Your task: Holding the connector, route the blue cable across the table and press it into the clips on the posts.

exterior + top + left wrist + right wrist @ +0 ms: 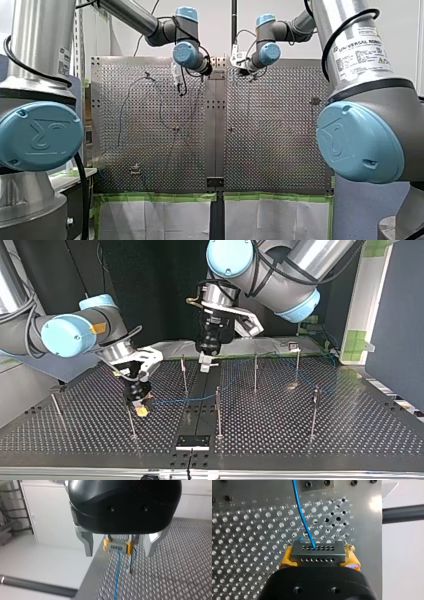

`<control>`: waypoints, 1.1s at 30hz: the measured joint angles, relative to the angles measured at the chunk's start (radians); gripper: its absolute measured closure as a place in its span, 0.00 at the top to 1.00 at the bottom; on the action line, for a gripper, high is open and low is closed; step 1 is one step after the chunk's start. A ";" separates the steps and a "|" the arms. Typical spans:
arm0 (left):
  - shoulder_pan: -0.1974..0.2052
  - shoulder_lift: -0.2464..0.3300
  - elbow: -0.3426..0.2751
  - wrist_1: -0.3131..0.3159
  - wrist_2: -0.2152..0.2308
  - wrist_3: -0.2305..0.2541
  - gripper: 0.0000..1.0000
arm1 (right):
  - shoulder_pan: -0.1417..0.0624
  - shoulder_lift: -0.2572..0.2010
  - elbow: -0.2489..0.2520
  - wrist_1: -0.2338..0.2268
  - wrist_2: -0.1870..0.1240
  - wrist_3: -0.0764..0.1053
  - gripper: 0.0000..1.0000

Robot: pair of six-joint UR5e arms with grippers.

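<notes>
Top view: over perforated table (350,415) (dark backdrop (150,280)), right gripper (141,409) clamps the connector (317,552); left gripper (207,365) gapes empty.

At the front view's lower right, my right arm (360,142) is blocking the table's (270,150) corner. In the right wrist view, the black body of my right gripper (319,555) is covering the connector's (317,550) near side, and the blue cable (303,521) is running out of view.

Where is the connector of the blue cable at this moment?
The connector is clamped between the yellow pads of my right gripper, at the top view's left, close to a thin post, low over the perforated table.
</notes>
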 joint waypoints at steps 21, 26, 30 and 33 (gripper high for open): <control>-0.056 -0.144 0.205 -0.113 -0.075 0.033 1.00 | -0.008 0.000 0.001 0.004 0.006 0.001 0.00; -0.051 -0.191 0.254 -0.130 -0.088 0.035 1.00 | -0.009 0.001 0.001 0.005 0.006 0.001 0.00; -0.042 -0.208 0.294 -0.133 -0.095 0.035 1.00 | -0.009 0.001 0.001 0.005 0.005 0.002 0.00; -0.034 -0.216 0.326 -0.136 -0.095 0.035 1.00 | -0.009 0.001 0.001 0.005 0.005 0.002 0.00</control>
